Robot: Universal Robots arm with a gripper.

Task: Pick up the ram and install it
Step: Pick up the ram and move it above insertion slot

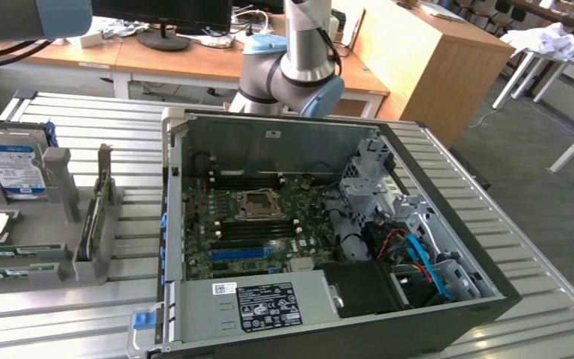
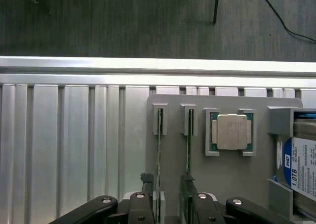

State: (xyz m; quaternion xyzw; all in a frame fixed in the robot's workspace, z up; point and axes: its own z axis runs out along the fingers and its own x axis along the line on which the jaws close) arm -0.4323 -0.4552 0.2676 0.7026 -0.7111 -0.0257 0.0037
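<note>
Two rams stand on edge in slots of a grey fixture (image 2: 227,184). In the wrist view one ram (image 2: 159,150) runs down into the gap between my fingers, close to one finger (image 2: 148,189). The second ram (image 2: 188,145) passes under the other finger (image 2: 188,192). My gripper (image 2: 168,197) is open, low over the fixture and astride the first ram. In the exterior view the rams appear as green strips (image 1: 13,255) at the left edge. The open computer case (image 1: 177,224) holds the motherboard (image 1: 217,247) with black slots (image 1: 267,182).
A CPU (image 2: 231,131) and a hard drive (image 2: 302,170) with a blue-white label sit in the same fixture beside the rams. The fixture and case rest on a ribbed aluminium table (image 1: 537,254). Past the table's edge (image 2: 98,63) is dark floor. The arm's base (image 1: 287,75) stands behind the case.
</note>
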